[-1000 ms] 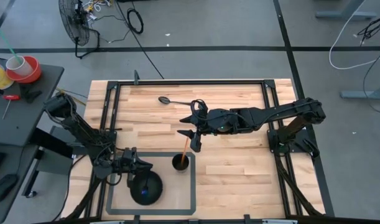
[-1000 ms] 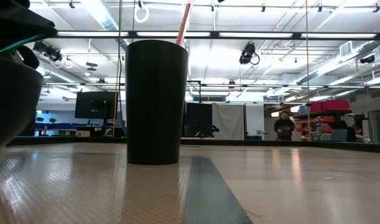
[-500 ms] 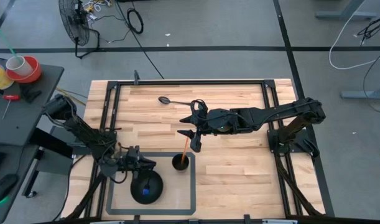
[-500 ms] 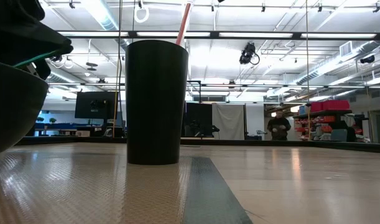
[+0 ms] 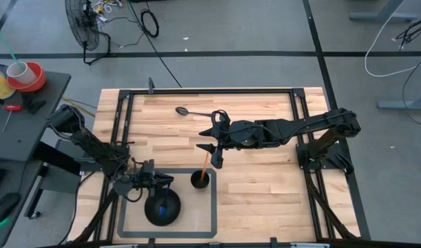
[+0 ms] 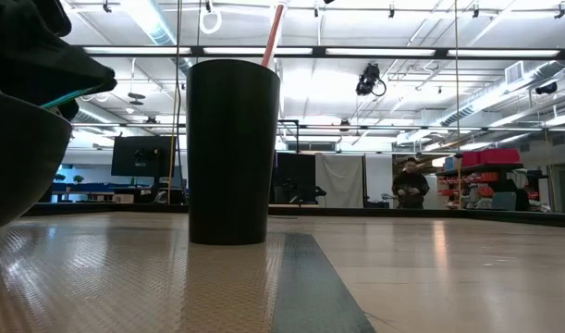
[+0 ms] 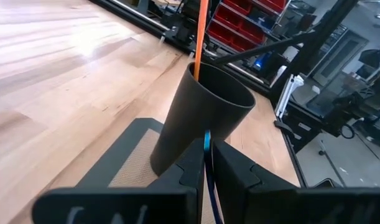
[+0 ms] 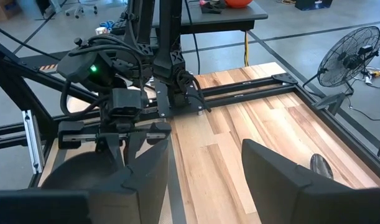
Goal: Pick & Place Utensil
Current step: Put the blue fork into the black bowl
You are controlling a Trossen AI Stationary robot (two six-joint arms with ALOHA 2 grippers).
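Observation:
A black cup [image 5: 200, 180] [image 6: 231, 153] [image 7: 205, 106] stands on a beige mat, and an orange utensil [image 5: 205, 164] [image 7: 202, 31] leans inside it. My left gripper [image 5: 162, 181] [image 7: 206, 144] sits left of the cup, above a black bowl [image 5: 151, 213] [image 6: 14, 157], shut on a thin blue utensil [image 7: 206, 140] [image 6: 79, 94]. My right gripper [image 5: 211, 153] [image 8: 205, 180] hovers open above the cup, beside the orange handle's top. A black spoon [image 5: 185, 110] [image 8: 319, 165] lies flat near the table's far edge. My left gripper pinches the blue utensil between its two fingers, and only the utensil's narrow edge [image 7: 207, 158] shows in the slit between them. The fingers lie about level, coming from the table's left and pointing toward the cup. The utensil is lifted over the bowl; which part is held, I cannot tell.
The mat's dark border [image 5: 214, 207] frames the bowl and cup at the table's near side. Bare wood [image 5: 265, 193] stretches to the right of the mat and across the middle. A black metal frame [image 5: 210, 90] edges the table. A person [image 6: 410, 190] stands far off in the room.
My left gripper has shifted a little toward the table's right, closer to the cup, still shut on the blue utensil above the bowl. The right gripper, cup and orange utensil have stayed where they were.

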